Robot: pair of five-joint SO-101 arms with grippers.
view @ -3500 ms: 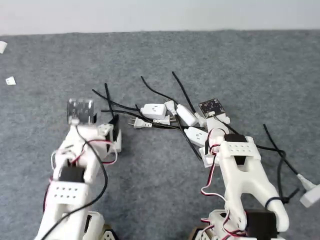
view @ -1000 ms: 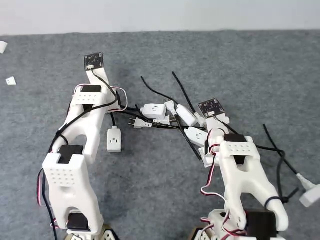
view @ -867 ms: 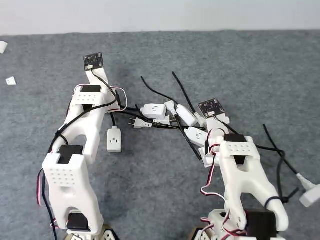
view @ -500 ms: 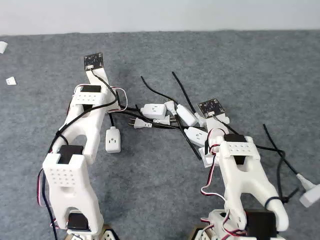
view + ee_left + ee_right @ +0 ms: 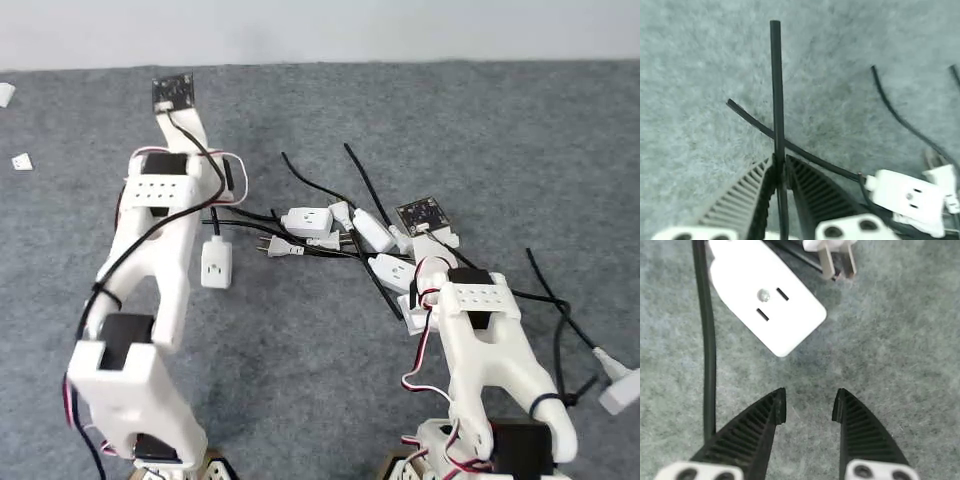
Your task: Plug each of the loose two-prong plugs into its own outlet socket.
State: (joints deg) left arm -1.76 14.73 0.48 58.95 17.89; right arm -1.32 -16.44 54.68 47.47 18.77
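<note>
Two arms stand over a grey, short-piled carpet [image 5: 330, 390]. Compared with half a second ago, your left arm has swung toward 11 o'clock in the high view. The hanging socket [image 5: 216, 265] on its cord has gone with it, and the right arm has kept its place.

- **Left claw** [image 5: 780, 167]: it is clamped on a thin black cord [image 5: 775, 75]. Its dark ribbed fingers [image 5: 810, 185] press the smooth round sheath from both sides. The hanging socket, a small white rectangular block, sits just at 6 o'clock of the left wrist. You cannot tell whether it touches the carpet.
- **Tangle at centre**: at 3 o'clock of that block lie a central socket [image 5: 307, 220], which is white and boxy, and a loose plug [image 5: 278, 247] whose two prongs point toward 9 o'clock. Glossy black cords cross beneath them.
- **Right claw** [image 5: 809, 400]: its ribbed fingers are spread apart above bare carpet and hold nothing. Just beyond them lies a rounded socket [image 5: 765, 302] of smooth white plastic with two narrow slots. Past it are the flat metal prongs [image 5: 836, 260] of a white plug.
</note>
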